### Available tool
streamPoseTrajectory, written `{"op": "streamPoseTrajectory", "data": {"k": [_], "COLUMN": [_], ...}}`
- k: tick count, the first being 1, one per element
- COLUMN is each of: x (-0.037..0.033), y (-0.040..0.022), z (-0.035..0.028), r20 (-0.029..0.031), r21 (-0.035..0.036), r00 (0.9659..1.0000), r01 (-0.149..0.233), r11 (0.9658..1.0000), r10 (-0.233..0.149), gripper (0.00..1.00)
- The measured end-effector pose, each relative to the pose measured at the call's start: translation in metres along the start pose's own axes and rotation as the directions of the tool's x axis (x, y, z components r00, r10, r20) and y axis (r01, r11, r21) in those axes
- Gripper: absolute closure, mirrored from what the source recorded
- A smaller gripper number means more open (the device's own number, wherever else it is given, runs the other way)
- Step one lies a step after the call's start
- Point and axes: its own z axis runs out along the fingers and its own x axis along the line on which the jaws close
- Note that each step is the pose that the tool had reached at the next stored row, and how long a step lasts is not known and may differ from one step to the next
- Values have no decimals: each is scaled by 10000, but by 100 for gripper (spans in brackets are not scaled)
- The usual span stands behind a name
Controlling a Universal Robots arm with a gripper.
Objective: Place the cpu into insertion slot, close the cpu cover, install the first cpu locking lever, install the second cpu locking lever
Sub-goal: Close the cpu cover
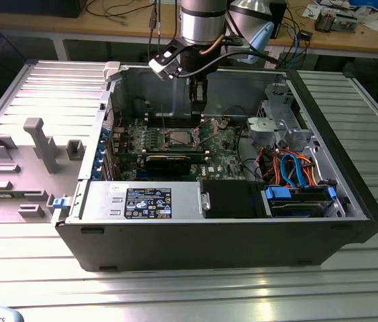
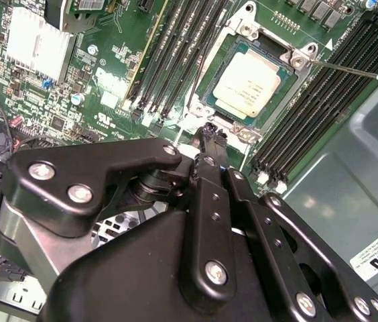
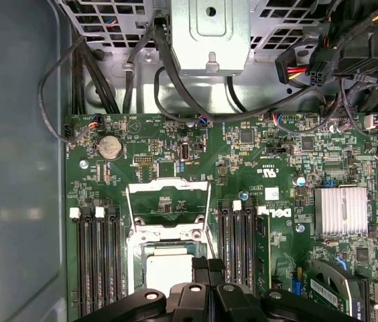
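Note:
The cpu (image 2: 249, 84), a flat square chip with a silver top, lies inside the insertion slot (image 2: 298, 62) on the green motherboard; it is also visible in the first wrist view (image 3: 165, 272). The cpu cover (image 3: 169, 188), a thin silver frame with a cut-out centre, stands swung open beyond the slot. A thin locking lever (image 2: 343, 69) sticks out free beside the slot. My gripper (image 2: 209, 131) hangs just above the slot's edge, fingertips together and holding nothing. From outside, the gripper (image 1: 199, 100) reaches down into the open computer case over the slot (image 1: 179, 139).
Black memory slots (image 2: 323, 100) flank the socket on both sides. A long black graphics card (image 1: 169, 161) lies in front of it, and a finned heatsink (image 3: 340, 211) sits nearby. A drive cage with blue and orange cables (image 1: 296, 174) fills the exterior view's right. Grey fixtures (image 1: 38, 144) stand left of the case.

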Motion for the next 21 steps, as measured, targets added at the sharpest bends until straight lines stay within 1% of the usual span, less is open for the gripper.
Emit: {"op": "streamPoseTrajectory", "data": {"k": [9,18,21], "x": [1,4,5], "y": [16,54,75], "z": [10,26,33], "r20": [0,0,0], "r21": [0,0,0], "r00": [10000,10000,10000], "r01": [1,0,0], "r11": [10000,10000,10000], "r10": [-1,0,0], "gripper": [89,89,89]}}
